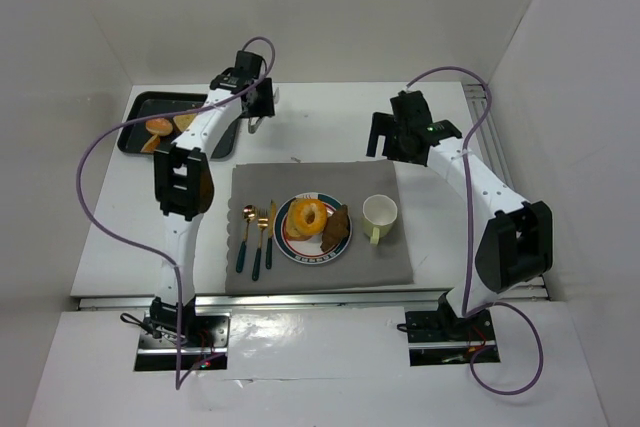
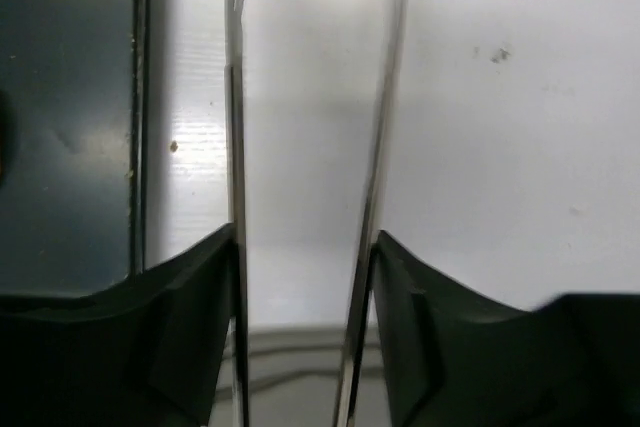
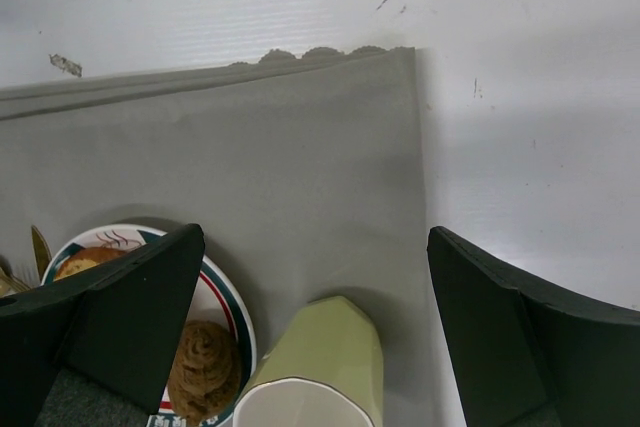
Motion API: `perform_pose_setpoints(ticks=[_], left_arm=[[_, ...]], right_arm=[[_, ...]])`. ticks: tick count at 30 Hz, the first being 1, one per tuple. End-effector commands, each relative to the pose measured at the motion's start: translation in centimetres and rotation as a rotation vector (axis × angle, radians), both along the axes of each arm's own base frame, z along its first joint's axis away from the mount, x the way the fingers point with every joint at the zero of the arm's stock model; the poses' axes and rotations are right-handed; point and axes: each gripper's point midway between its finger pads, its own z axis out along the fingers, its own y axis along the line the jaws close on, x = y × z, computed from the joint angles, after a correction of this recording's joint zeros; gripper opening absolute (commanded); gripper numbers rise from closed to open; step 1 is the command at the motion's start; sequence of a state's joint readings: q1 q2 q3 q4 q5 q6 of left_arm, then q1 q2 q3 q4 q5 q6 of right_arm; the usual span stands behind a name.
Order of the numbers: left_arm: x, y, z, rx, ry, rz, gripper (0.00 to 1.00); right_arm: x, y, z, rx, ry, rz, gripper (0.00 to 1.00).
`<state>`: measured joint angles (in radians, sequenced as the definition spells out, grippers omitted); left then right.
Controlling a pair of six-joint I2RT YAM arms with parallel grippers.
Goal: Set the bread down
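Note:
Several bread pieces (image 1: 160,128) lie on a dark tray (image 1: 140,107) at the back left. A ring-shaped bread (image 1: 308,215) and a brown bread (image 1: 339,224) lie on the striped plate (image 1: 290,247) on the grey mat. My left gripper (image 1: 258,105) is partly open around metal tongs (image 1: 256,125) just right of the tray. In the left wrist view the tong blades (image 2: 233,147) run between my fingers (image 2: 305,247), empty, over white table, with the tray's corner (image 2: 70,127) at the left. My right gripper (image 1: 385,137) is open and empty above the mat's back right corner.
A pale green cup (image 1: 379,215) stands right of the plate; it also shows in the right wrist view (image 3: 325,362) beside the brown bread (image 3: 200,377). Gold cutlery (image 1: 256,237) lies left of the plate. White walls enclose the table on three sides.

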<state>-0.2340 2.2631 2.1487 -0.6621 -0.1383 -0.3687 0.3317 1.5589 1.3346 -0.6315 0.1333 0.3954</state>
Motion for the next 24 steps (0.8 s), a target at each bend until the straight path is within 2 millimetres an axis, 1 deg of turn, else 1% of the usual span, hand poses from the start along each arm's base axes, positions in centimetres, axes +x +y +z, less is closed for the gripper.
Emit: perform_pose_setpoints(ticks=[1, 2, 3, 4, 5, 6, 7, 8, 10, 11, 12, 14, 15, 16, 17, 18, 19, 20, 21, 22, 23, 24], left_arm=[[1.3, 0.0, -0.4, 0.016, 0.015, 0.005, 0.67], [1.3, 0.0, -1.1, 0.019, 0.027, 0.005, 0.75], [1.6, -0.3, -0.9, 0.009, 0.016, -0.001, 0.80], [1.5, -0.5, -1.6, 0.008, 0.030, -0.029, 0.81], [1.7, -0.6, -1.5, 0.006, 0.021, -0.029, 0.88], [1.7, -0.6, -1.5, 0.012, 0.021, -0.036, 0.88], [1.5, -0.5, -1.9, 0.015, 0.031, -0.036, 0.90], [1.5, -0.5, -0.3, 0.009, 0.003, -0.036, 0.90], [1.1, -0.2, 1.2, 0.015, -0.017, -0.027, 0.91], [1.0, -0.1, 2.5, 0.016, -0.040, -0.033, 0.91], [0.6, 0.0, 5.0, 0.007, -0.081, -0.033, 0.92], [-0.5, 0.0, 7.1, -0.005, -0.096, -0.041, 0.92], [-1.2, -0.1, 8.4, -0.026, -0.102, -0.037, 0.92], [-2.1, -0.2, 8.6, -0.043, -0.087, -0.043, 0.92], [-3.4, -0.5, 10.6, -0.070, -0.105, -0.066, 0.92], [-4.4, -0.4, 10.9, -0.087, -0.092, -0.047, 0.92], [-5.7, -0.1, 9.4, -0.084, -0.045, -0.038, 0.92], [-7.1, -0.2, 11.2, -0.111, -0.067, -0.047, 0.92], [-8.1, 0.0, 11.2, -0.110, -0.060, -0.047, 0.92], [-9.3, 0.3, 9.8, -0.100, -0.016, -0.045, 0.92], [-10.2, 0.1, 9.9, -0.100, -0.013, -0.054, 0.92], [-11.6, 0.0, 10.9, -0.113, -0.018, -0.077, 0.92]], right_arm=[[-0.1, -0.3, 3.0, 0.018, -0.082, -0.034, 1.00], [-0.4, -0.4, 2.4, 0.013, -0.069, -0.034, 1.00], [-0.4, -0.4, 2.4, 0.013, -0.069, -0.034, 1.00], [-0.5, -0.4, 2.0, 0.009, -0.059, -0.034, 1.00], [-0.7, -0.5, 1.9, 0.006, -0.050, -0.034, 1.00], [-0.9, -0.6, 1.7, 0.002, -0.040, -0.034, 1.00], [-0.9, -0.7, 1.7, -0.004, -0.042, -0.040, 1.00], [-0.9, -0.9, 2.0, -0.010, -0.045, -0.046, 1.00], [-0.8, -0.9, 1.6, -0.014, -0.036, -0.046, 1.00], [-0.6, -0.9, 2.0, -0.011, -0.046, -0.059, 1.00], [-0.6, -0.9, 2.0, -0.011, -0.047, -0.059, 1.00], [-0.4, -1.0, 2.4, -0.014, -0.058, -0.065, 1.00], [0.1, -0.9, 2.5, -0.010, -0.066, -0.065, 1.00], [0.1, -0.9, 2.5, -0.010, -0.066, -0.065, 1.00], [0.4, -1.1, 2.6, -0.021, -0.070, -0.075, 1.00], [0.5, -1.0, 2.7, -0.018, -0.079, -0.076, 1.00], [0.8, -1.1, 2.9, -0.022, -0.090, -0.083, 1.00], [0.8, -1.3, 2.9, -0.028, -0.092, -0.089, 1.00], [0.8, -1.2, 2.9, -0.022, -0.092, -0.096, 1.00], [1.1, -1.1, 2.7, -0.021, -0.093, -0.096, 1.00], [1.2, -1.1, 2.3, -0.024, -0.085, -0.096, 1.00], [1.2, -1.7, 1.9, -0.033, -0.070, -0.118, 1.00]])
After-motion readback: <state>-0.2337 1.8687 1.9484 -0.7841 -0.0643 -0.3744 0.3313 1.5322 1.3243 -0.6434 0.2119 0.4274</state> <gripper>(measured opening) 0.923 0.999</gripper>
